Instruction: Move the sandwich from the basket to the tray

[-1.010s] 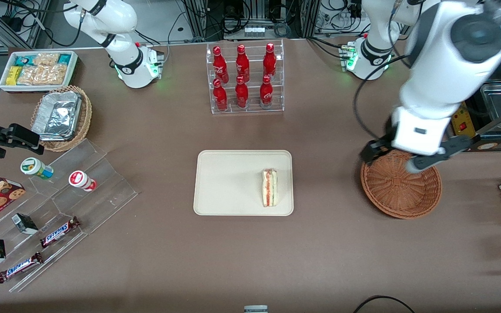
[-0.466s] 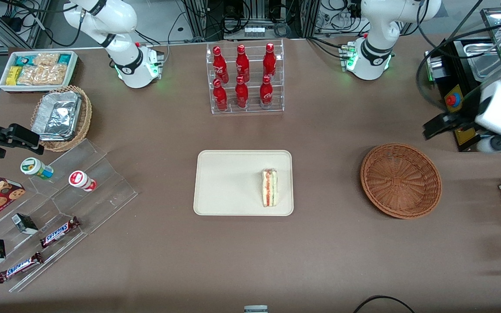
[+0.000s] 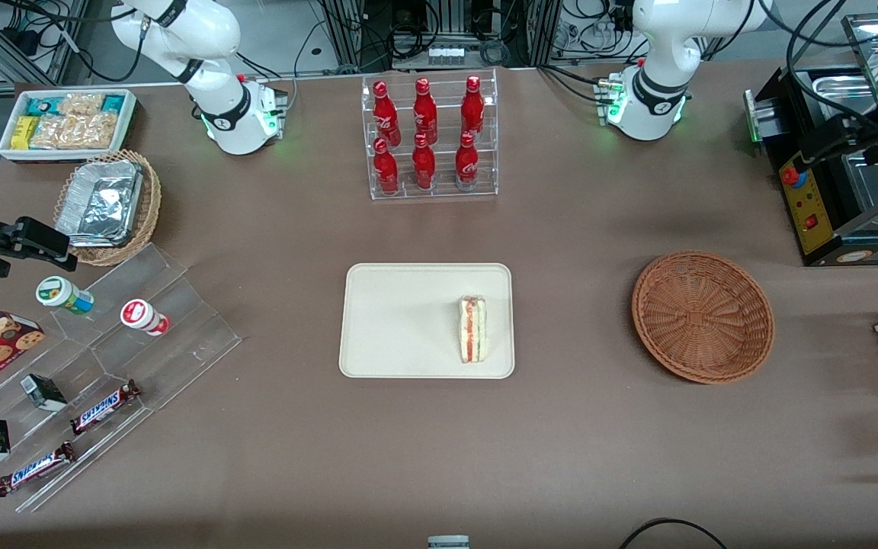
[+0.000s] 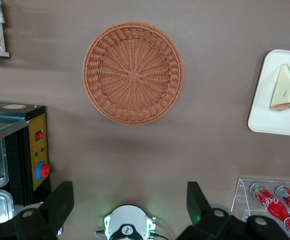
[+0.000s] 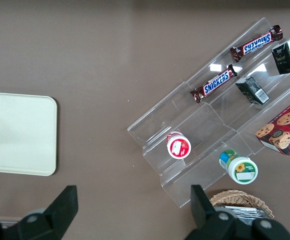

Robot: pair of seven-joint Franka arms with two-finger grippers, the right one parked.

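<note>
Since a second ago the left arm has swung up and away from the basket [image 3: 703, 316] toward the working arm's end of the table, above the black appliance [image 3: 839, 175]. The tray [image 3: 408, 320] holds the sandwich [image 3: 473, 329], lying on its side near the edge toward the basket; the basket is empty. The gripper [image 4: 129, 200] hangs high over the table with its fingers spread wide and nothing between them. I judge the task done; the remaining retreat is best kept high and slow, clear of the appliance and its cables.
</note>
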